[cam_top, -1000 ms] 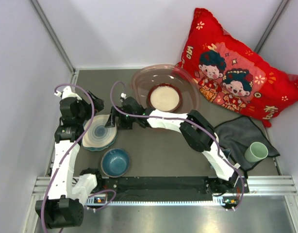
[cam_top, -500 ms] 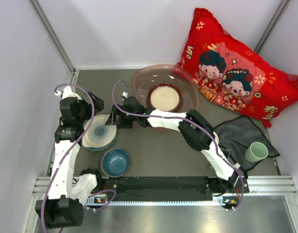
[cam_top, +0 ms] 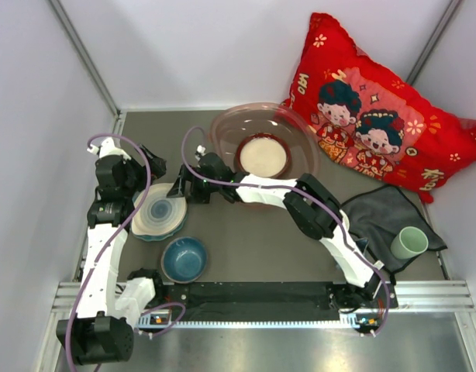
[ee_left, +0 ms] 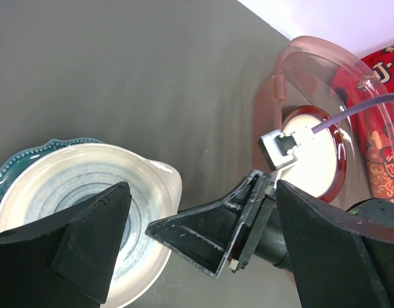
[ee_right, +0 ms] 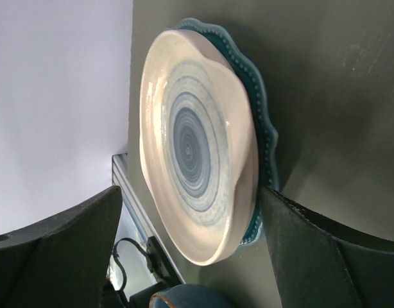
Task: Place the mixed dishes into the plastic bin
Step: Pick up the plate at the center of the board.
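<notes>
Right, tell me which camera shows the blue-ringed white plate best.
The right wrist view: the blue-ringed white plate fills the frame, rings and rim clear, resting on the teal scalloped plate. The left wrist view hides part behind a finger; the top external view shows it small.

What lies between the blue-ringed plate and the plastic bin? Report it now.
The right gripper, jaws open, hangs between the blue-ringed plate and the plastic bin; otherwise only bare mat. The top view shows it, the left wrist view too.
</notes>
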{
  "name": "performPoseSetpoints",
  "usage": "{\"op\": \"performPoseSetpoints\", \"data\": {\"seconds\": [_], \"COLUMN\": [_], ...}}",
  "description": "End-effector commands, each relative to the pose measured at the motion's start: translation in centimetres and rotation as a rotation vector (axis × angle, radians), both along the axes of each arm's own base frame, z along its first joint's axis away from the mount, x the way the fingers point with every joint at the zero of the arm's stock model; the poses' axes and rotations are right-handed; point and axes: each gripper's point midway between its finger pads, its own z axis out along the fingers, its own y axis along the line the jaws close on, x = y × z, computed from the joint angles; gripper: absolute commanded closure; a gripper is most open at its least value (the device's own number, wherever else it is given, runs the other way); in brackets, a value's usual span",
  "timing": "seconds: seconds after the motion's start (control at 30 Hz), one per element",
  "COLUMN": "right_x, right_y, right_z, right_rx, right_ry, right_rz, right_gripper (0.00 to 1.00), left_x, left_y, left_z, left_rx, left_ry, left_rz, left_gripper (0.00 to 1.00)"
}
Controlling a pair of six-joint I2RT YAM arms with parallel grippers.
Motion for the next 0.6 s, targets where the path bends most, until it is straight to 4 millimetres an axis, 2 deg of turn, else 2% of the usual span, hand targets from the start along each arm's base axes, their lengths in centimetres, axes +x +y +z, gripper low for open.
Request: {"op": "performPoseSetpoints", "data": {"seconds": [0.0,0.57], "right_x": [0.16,-0.46], "right_y": [0.7,1.28], "right_z": [-0.4,-0.59], "right_rx": [0.038,0.084], "right_ry": [0.012,0.047], "right_rz": [0.015,0.039], "right_gripper": [0.14,0.14], "left_x": [0.38,0.43], "left_y": [0.03,-0.01], "left_z": [1.36,1.27], "left_rx": [-0.005,-0.005], "left_ry": [-0.045,-0.045], "left_rz": [-0.002,-0.004], "left_gripper": [0.01,0.01]}}
